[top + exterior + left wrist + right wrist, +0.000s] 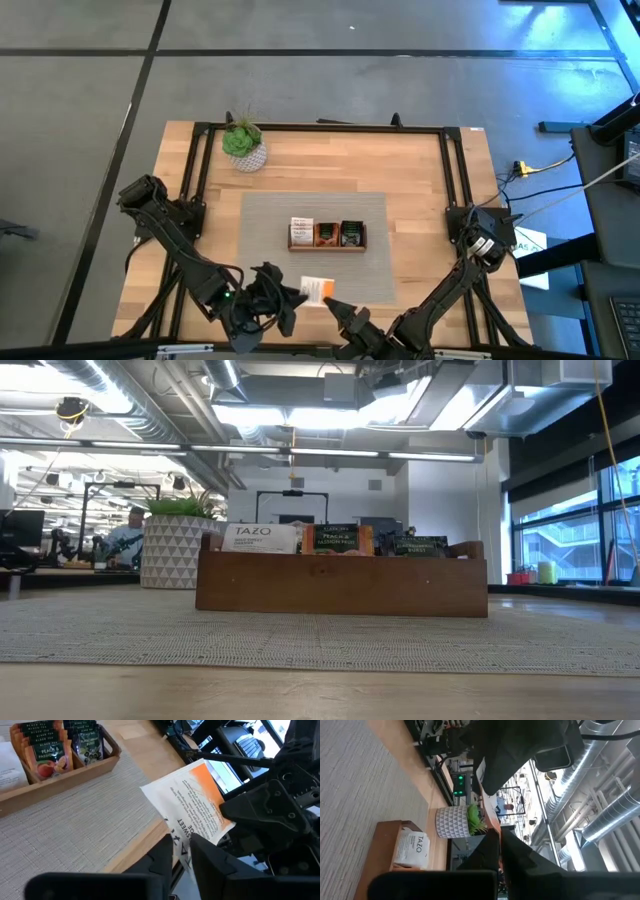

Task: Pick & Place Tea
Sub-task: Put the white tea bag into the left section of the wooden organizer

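A white-and-orange tea sachet (317, 290) hangs above the table's near edge, between my two grippers. My left gripper (295, 297) is closing on its white end and my right gripper (333, 305) is shut on its orange end. Farther in, on a grey mat, a brown wooden tray (327, 246) holds upright sachets in three compartments: white (300, 232), orange (326, 234) and dark (351, 234). In the low view the tray (340, 585) shows, but neither gripper does. My left gripper (181, 845) is closing on the sachet's white printed end (186, 827) with its two fingers, one to each flat face. The sachet is lifted clear of the table and sticks out beyond the fingertips, tilted. My right gripper (235, 812) holds the same sachet by its orange end (216, 800), coming from the side opposite my left gripper. Its own dark fingers cover the place of contact, so the kind of hold does not show.
A small green plant in a white patterned pot (243, 148) stands at the table's far left. The grey mat (270, 260) covers the middle, with bare wood around it. A black frame (320, 128) runs along the table's far and side edges.
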You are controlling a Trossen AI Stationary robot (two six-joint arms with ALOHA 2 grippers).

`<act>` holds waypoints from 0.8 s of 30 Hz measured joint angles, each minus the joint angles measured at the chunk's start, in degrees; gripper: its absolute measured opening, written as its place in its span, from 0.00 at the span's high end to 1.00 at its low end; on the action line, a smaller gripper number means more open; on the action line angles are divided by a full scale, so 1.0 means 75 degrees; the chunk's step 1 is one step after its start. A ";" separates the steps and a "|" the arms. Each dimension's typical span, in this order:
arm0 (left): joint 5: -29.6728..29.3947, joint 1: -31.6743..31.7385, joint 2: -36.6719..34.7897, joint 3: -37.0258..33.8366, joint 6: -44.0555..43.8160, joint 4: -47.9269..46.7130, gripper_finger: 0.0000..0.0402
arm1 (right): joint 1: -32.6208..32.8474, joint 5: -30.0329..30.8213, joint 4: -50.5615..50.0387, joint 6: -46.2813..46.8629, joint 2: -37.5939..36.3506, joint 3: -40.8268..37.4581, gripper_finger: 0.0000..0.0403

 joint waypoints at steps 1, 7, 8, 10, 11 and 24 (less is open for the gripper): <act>0.0021 0.0000 0.0000 0.0000 0.0006 0.0002 0.86 | 0.0000 -0.0002 0.0003 -0.0001 0.0000 0.0000 0.98; 0.0069 -0.0008 0.0000 -0.0003 0.0268 -0.0004 0.99 | 0.0003 -0.0403 -0.0004 -0.0017 0.0000 0.0000 0.94; 0.0091 -0.0009 0.0002 -0.0003 0.0353 -0.0007 0.99 | 0.0005 -0.0491 -0.0005 -0.0008 0.0000 0.0000 0.92; 0.0114 -0.0002 0.0003 -0.0003 0.0419 -0.0001 0.99 | 0.0006 -0.0612 -0.0002 -0.0021 0.0000 0.0000 0.89; 0.0112 0.0000 0.0003 -0.0003 0.0423 -0.0001 0.99 | 0.0006 -0.0619 -0.0003 -0.0021 0.0000 0.0000 0.88; 0.0106 0.0010 0.0003 -0.0003 0.2384 0.0003 0.99 | -0.0006 -0.0767 -0.0385 0.0493 0.0000 0.0000 0.60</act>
